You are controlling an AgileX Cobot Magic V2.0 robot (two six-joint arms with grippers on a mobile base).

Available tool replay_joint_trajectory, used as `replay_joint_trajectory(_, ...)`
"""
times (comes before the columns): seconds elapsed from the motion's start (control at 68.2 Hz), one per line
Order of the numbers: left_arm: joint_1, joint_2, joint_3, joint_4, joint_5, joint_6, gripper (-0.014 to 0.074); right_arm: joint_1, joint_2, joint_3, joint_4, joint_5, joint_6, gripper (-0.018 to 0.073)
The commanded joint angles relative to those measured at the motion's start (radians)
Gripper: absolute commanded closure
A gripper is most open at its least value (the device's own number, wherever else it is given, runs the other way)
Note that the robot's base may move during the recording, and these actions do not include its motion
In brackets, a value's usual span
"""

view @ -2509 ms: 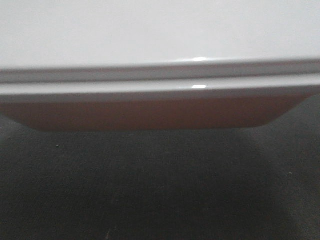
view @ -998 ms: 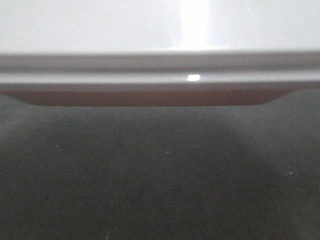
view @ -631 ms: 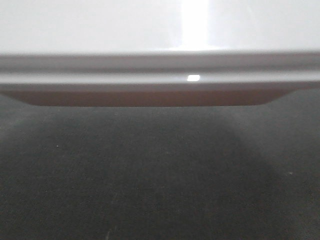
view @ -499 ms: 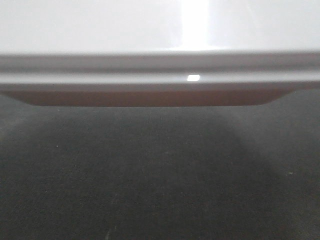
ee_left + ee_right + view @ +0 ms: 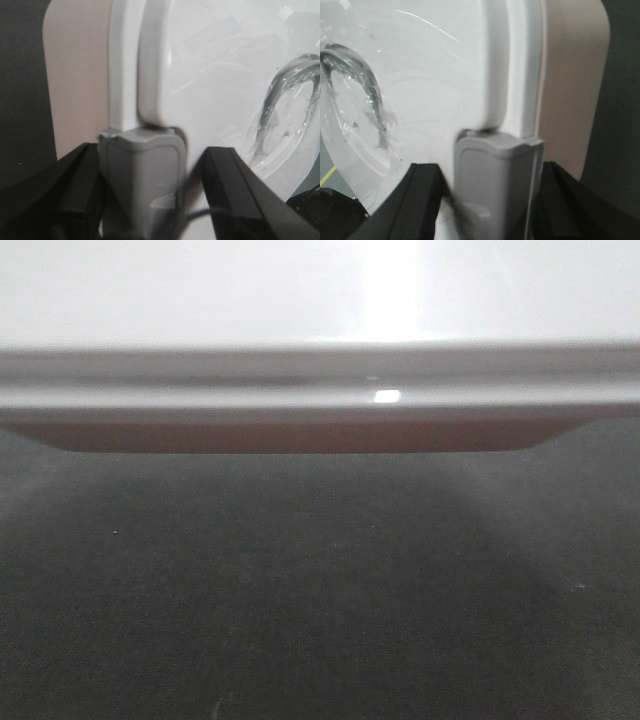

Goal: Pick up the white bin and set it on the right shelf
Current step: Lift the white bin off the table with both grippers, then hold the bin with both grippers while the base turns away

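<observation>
The white bin (image 5: 320, 290) fills the top of the front view, its glossy lid and thick rim above a thin strip of pinkish side wall (image 5: 300, 437). In the left wrist view my left gripper (image 5: 150, 155) straddles a grey latch (image 5: 142, 175) at the bin's (image 5: 210, 75) rim. Its left finger (image 5: 80, 170) presses the latch, while the right finger (image 5: 230, 175) stands slightly off. My right gripper (image 5: 490, 172) holds the grey latch (image 5: 495, 185) at the opposite end of the bin (image 5: 435, 65) the same way. The right shelf is out of view.
Dark grey carpet floor (image 5: 320, 590) lies below and in front of the bin, with the bin's shadow on it. A round recessed handle (image 5: 285, 110) shows in the lid. The left wrist view has dark floor (image 5: 22, 75) beside the bin.
Since 2.5 s ago the bin's rim has shifted up in the front view and less of the pinkish side shows. Over the last second nothing visibly moves.
</observation>
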Motion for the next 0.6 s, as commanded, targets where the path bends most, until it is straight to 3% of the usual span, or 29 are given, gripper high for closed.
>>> replay_joint_trajectory(0.0,-0.017,-0.008,-0.032,-0.183,0.066,0.013,0.0336,0.008,-0.004,-0.029,0.195,0.126,-0.010,0.0220)
replay_joint_trajectory(0.587,-0.017,-0.008,-0.032,-0.183,0.066,0.013,0.0336,0.008,-0.004,-0.029,0.195,0.124,-0.010,0.0220)
